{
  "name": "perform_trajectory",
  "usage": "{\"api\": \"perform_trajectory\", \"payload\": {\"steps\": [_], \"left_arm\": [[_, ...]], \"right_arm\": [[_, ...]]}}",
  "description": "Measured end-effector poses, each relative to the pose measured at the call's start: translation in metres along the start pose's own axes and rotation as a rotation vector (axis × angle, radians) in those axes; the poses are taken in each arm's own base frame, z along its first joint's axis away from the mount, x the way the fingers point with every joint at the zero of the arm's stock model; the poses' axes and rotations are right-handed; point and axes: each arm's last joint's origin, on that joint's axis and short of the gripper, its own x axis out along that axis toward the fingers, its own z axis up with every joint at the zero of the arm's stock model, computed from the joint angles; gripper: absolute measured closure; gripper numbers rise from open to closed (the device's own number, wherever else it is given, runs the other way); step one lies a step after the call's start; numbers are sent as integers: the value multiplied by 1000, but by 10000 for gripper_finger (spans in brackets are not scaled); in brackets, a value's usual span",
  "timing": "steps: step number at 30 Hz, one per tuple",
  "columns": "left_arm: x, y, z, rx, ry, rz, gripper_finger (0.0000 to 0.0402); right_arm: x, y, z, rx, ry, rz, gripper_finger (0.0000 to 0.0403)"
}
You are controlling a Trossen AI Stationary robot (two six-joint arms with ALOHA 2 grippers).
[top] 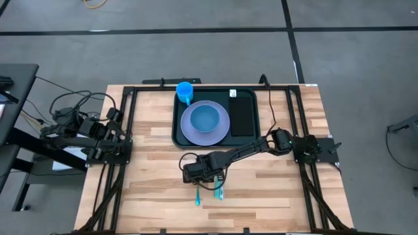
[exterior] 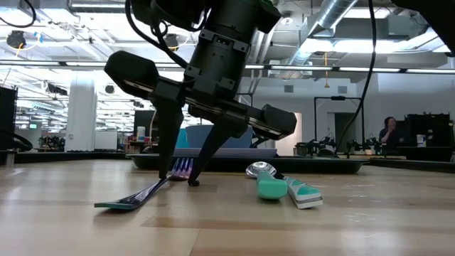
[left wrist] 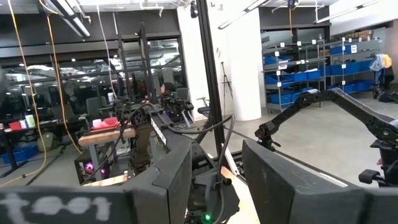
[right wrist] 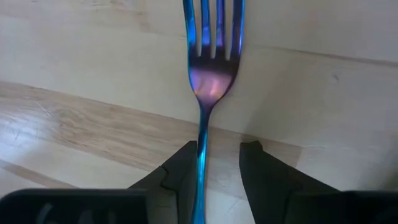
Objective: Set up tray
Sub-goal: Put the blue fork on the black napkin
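A: Where's the large dark green rectangular plastic tray?

B: At the far middle of the light wooden table, carrying a lavender round plate, a blue bowl, a blue cup and a flat black rectangle.

A: And the right gripper?

B: Down on the table in front of the tray, fingers parted around an iridescent blue metal fork, one finger touching its handle, not clamped. A teal-handled spoon lies beside it.

A: The left gripper?

B: Parked at the table's left edge, fingers apart, empty.
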Motion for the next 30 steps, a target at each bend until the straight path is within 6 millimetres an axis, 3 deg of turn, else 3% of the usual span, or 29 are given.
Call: {"api": "perform_trajectory", "payload": {"steps": [19, 30], "left_arm": [[0, 0, 0, 0, 0, 1, 269], [0, 0, 0, 0, 0, 1, 269]], "right_arm": [[0, -1, 5, 3, 8, -17, 330], [-1, -1, 8, 10, 8, -21, 333]]}}
